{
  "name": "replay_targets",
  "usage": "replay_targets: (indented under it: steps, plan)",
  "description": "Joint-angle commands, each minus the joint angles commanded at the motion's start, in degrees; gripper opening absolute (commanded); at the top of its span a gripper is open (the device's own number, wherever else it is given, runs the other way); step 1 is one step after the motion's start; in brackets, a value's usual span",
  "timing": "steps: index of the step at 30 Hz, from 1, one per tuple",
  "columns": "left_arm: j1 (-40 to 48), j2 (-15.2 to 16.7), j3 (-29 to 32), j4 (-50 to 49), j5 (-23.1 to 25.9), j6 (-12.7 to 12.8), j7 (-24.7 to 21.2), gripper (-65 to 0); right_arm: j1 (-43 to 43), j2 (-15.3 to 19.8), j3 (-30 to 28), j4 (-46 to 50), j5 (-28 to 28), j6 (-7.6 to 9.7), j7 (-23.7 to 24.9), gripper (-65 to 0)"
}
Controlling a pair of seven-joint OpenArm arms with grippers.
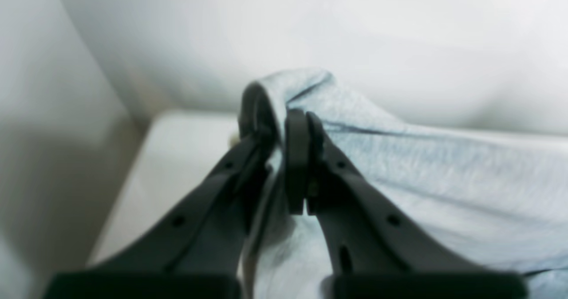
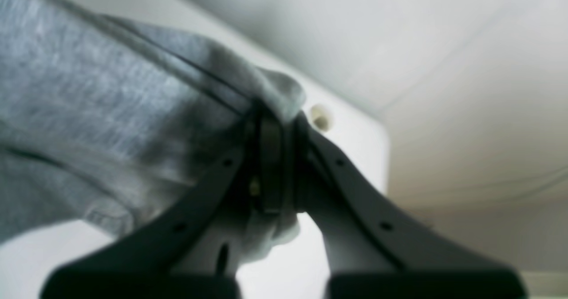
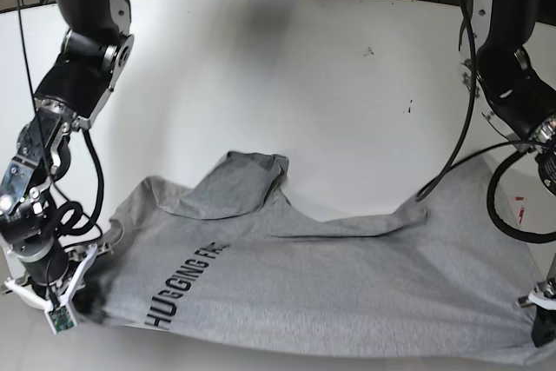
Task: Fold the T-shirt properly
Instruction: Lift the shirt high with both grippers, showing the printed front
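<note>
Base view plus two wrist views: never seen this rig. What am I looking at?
A two-armed robot handling a T-shirt. The base view looks across the table at both arms; the left arm is on its right. The other two pictures come from cameras on the wrists, looking past the dark fingers. The grey T-shirt, printed with black letters, lies partly on the table, its near edge raised between the arms. The left gripper and the right gripper each pinch some of its cloth.
</note>
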Motion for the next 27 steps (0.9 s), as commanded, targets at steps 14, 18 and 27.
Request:
replay_targets:
  steps: [14,18,27]
  plan:
    - [-20.1,-1.3,0.1,-4.9,3.7,0.0,2.5,-64.0,25.8,3.2,-8.5,-9.7,0.0,0.00,-3.8,-65.0]
    - [-22.2,-2.3,0.1,-7.6,3.5,0.0,2.5,-64.0,29.8,4.0,-10.6,-9.8,0.3,0.00,-5.7,-65.0]
    - [-20.4,-2.5,-0.1,-7.6,3.4,-0.3,2.6,-64.0,28.2,5.6,-11.2,-5.5,0.5,0.00,-7.6,-65.0]
